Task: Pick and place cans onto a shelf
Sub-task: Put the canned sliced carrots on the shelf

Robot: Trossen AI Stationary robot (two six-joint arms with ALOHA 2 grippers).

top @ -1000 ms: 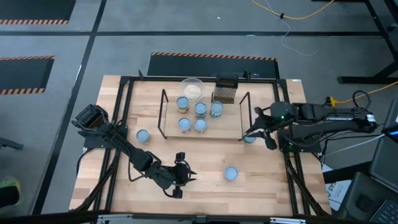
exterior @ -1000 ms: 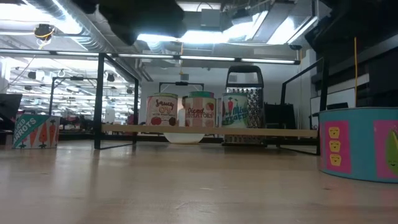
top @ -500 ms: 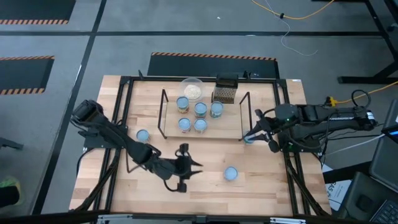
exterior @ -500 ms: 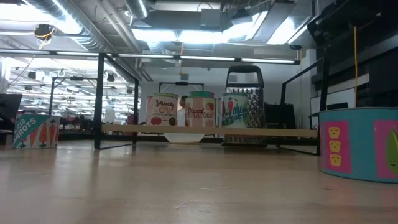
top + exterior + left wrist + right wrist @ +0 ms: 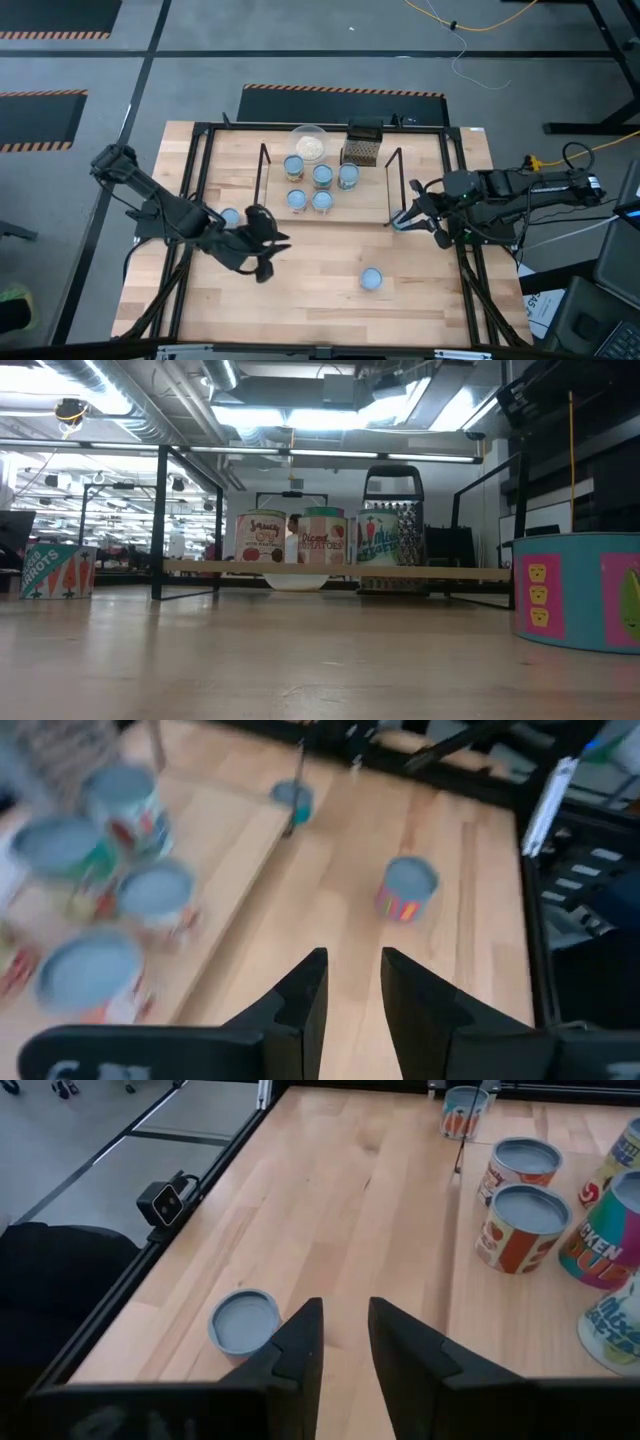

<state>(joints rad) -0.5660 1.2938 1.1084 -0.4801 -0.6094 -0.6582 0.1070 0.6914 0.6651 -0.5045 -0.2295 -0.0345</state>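
Jaws of left gripper parted, hovering over table.

Both arms are dark, near black, built of slim jointed segments with rounded housings at the joints. The left arm runs from the left edge of the high view toward its centre; the right arm enters from the right edge, with black cables looping along it. Each wrist view shows two flat, matte black fingers with angular tips rising from the bottom edge.
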